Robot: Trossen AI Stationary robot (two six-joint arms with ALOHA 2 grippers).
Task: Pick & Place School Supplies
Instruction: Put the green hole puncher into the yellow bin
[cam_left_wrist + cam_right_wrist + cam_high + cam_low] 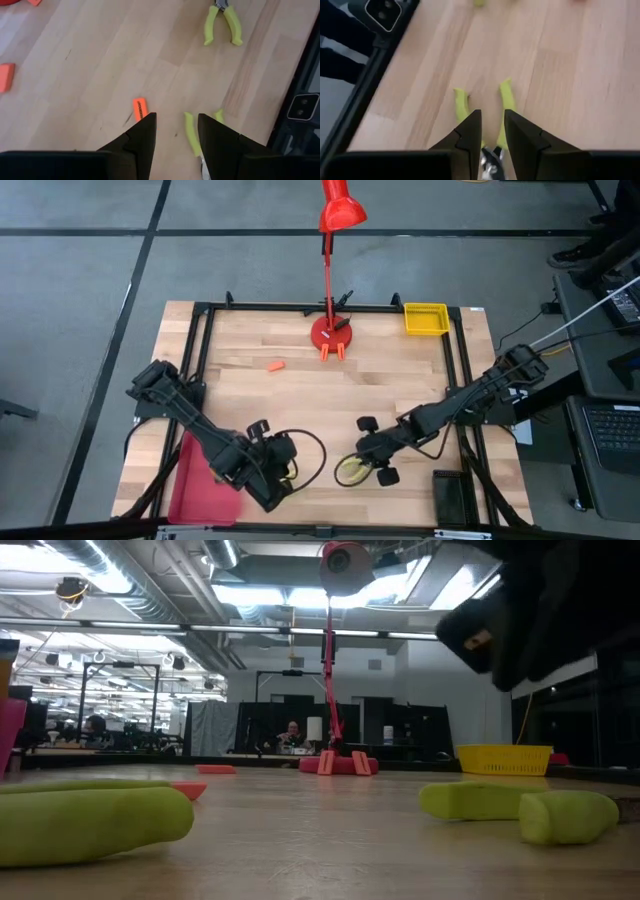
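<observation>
A: Directly under the right gripper [492, 131] lies one yellow-green-handled tool [482, 107], its two handles running forward from the fingertips and splaying outward, its metal head tucked back between the fingers.

B: So its long axis runs the way the fingers point?

A: Roughly, yes. The fingers stand a little apart with nothing pinched between them, hanging over the point where the handles meet. To my eye a straight descent would bring them down there.

B: And the left gripper [175, 131]?

A: Also parted and empty, well above the counter [400, 380] at its near edge. A second tool [200, 134] sits just ahead of its fingertips, off toward one finger, which hides part of it; its handles also point forward. A small orange piece [140, 109] lies just off the other fingertip.

B: Which arm is nearer which tool?

A: Each has its own tool right beneath it. In the left wrist view the right arm's tool shows well ahead, so I judge it belongs to the right arm.

B: Anything else near?

A: The red tray [200, 480] lies just beside the left gripper; another orange piece [274, 366] is well apart, farther up the counter.
</observation>
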